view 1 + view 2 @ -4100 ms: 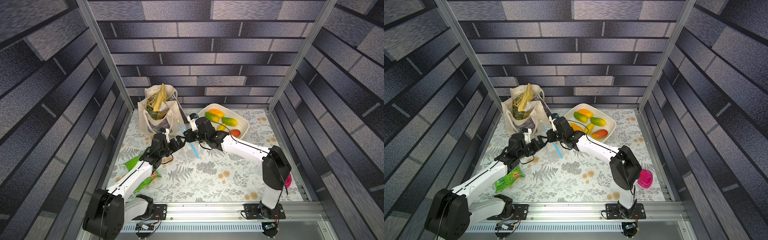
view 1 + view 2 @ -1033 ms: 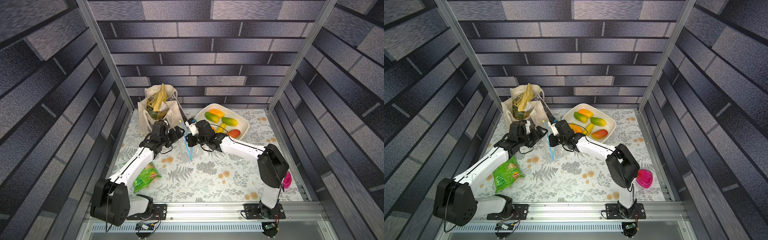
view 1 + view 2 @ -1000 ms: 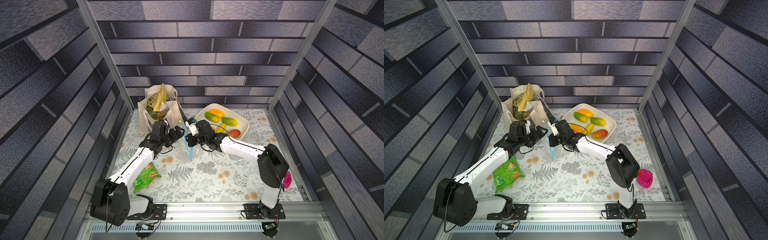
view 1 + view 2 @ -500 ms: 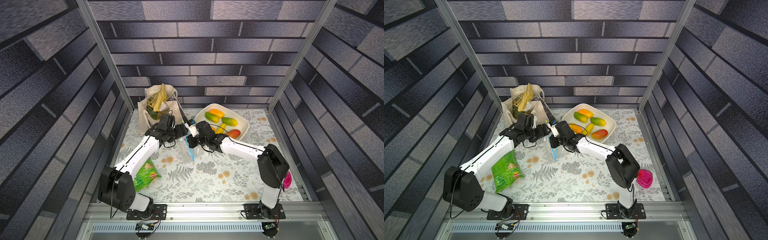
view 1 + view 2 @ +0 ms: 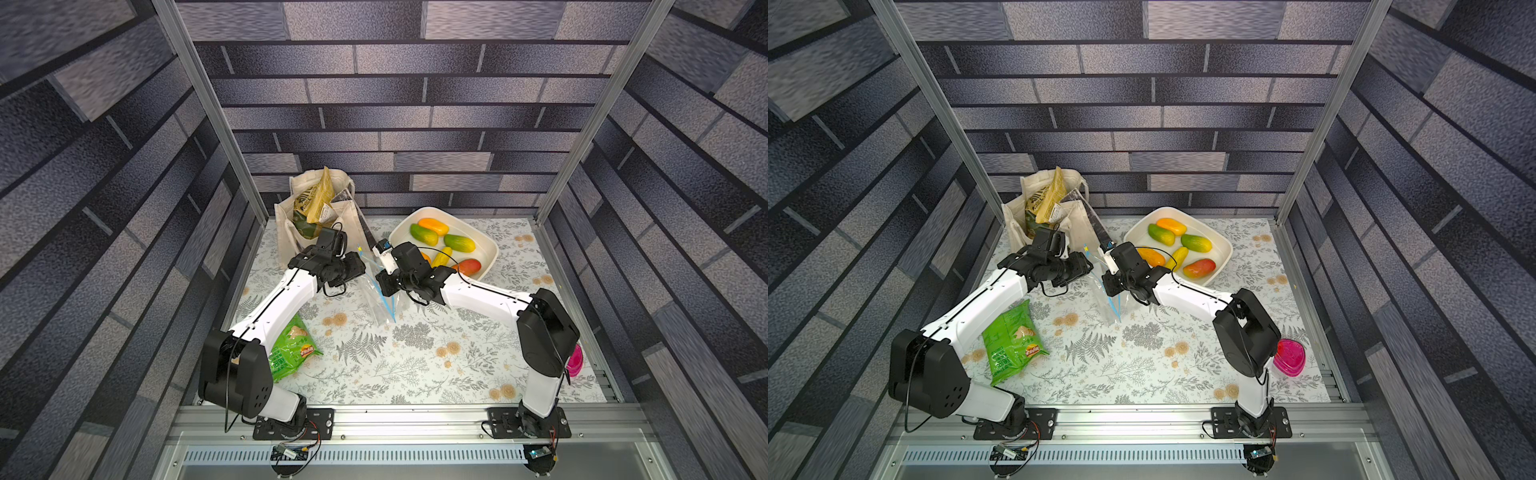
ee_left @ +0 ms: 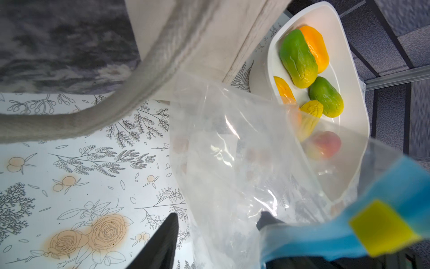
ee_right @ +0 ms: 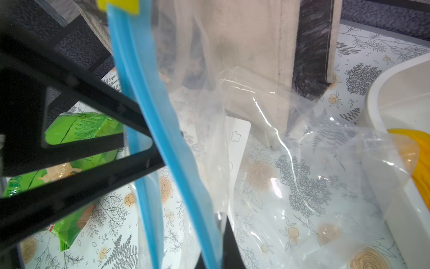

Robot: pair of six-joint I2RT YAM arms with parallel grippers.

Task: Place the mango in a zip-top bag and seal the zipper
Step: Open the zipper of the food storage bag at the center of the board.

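Observation:
The clear zip-top bag (image 5: 379,300) hangs between my two grippers over the table. Its blue zipper (image 7: 149,111) runs up to a yellow slider (image 5: 359,248). My right gripper (image 7: 218,244) is shut on the blue strip at the bag's mouth, seen in a top view as the right gripper (image 5: 1109,286). My left gripper (image 6: 218,216) stands open, jaws astride the bag's film near the slider (image 6: 381,230); in a top view the left gripper (image 5: 362,267) sits beside the bag's top. Several mangoes (image 5: 459,243) lie in the white bowl (image 5: 492,249), none inside the bag.
A beige canvas tote (image 5: 320,224) full of packets stands at the back left, and its strap (image 6: 139,93) hangs close to my left wrist. A green crisp packet (image 5: 1013,340) lies at the front left. A pink container (image 5: 1289,357) sits by the right arm's base.
My left arm has moved back slightly beside the bag's top, and its jaws have narrowed. The right gripper still holds the bag, which has shifted slightly.

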